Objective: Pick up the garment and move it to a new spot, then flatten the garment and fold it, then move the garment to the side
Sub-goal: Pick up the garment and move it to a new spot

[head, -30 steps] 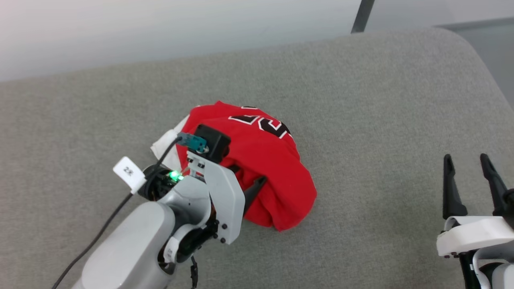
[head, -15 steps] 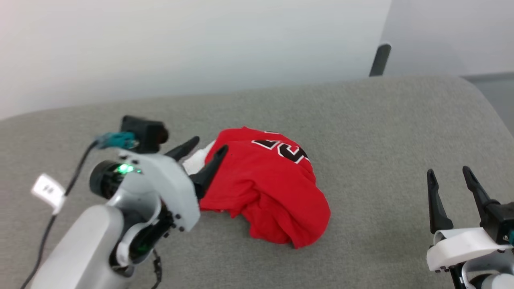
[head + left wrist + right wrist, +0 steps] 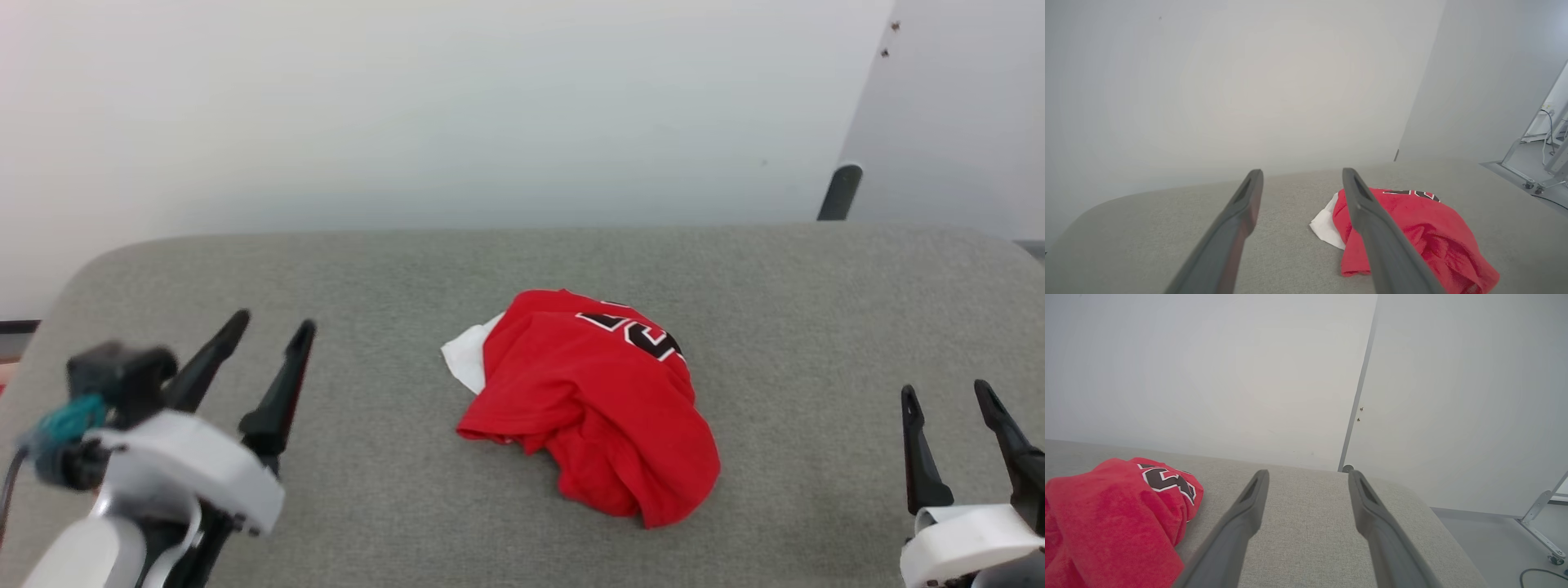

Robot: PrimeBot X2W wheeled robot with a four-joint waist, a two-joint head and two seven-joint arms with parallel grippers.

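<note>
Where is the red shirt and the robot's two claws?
red shirt (image 3: 588,408): head view, on its crumpled red middle.
left gripper (image 3: 273,320): head view, midway between its fingertips.
right gripper (image 3: 944,387): head view, midway between its fingertips.

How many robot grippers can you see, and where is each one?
2. The left gripper is at the lower left of the head view, open and empty. The right gripper is at the lower right, also open. The garment lies crumpled between them, touching neither.
</note>
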